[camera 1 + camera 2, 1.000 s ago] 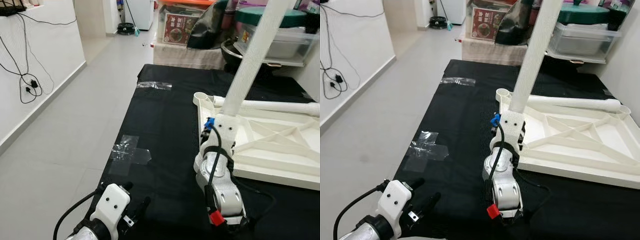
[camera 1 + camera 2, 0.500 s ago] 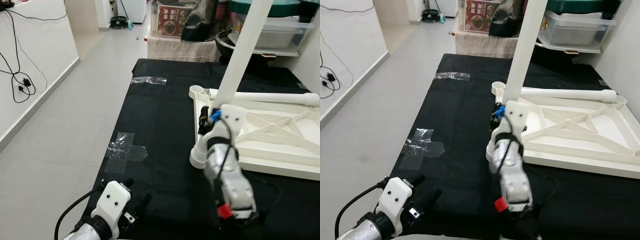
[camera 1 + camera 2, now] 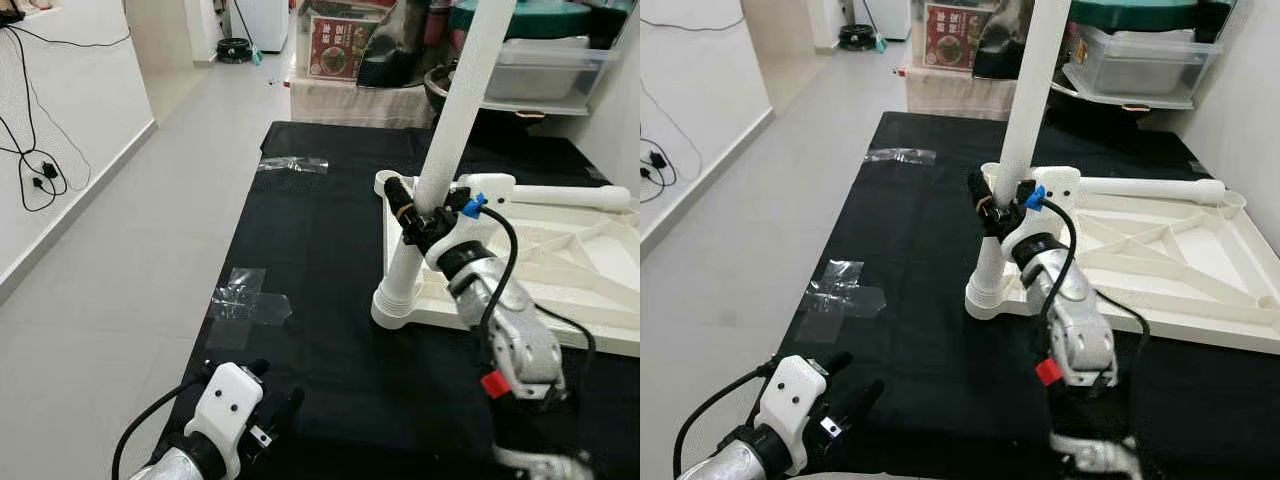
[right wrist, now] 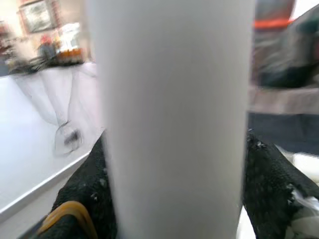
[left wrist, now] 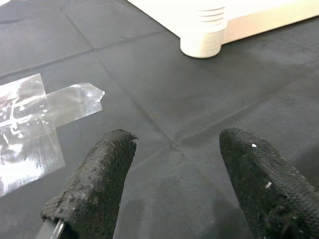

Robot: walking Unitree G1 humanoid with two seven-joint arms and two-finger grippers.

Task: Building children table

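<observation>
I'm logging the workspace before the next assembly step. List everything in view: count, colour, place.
Black mat: one, black, covering the table ahead.
Tabletop: one, white, lying underside up on the mat's right half.
Upright leg: one, white, standing at the tabletop's near-left corner.
Loose leg: one, white, lying along the tabletop's far edge.
Tape patches: two, clear, on the mat's left side.
Storage bin: one, clear with green lid, behind the mat.
Cables: black, on the left wall.
Left gripper: open, low over the mat's near edge.
Right gripper: shut on the upright leg.
</observation>
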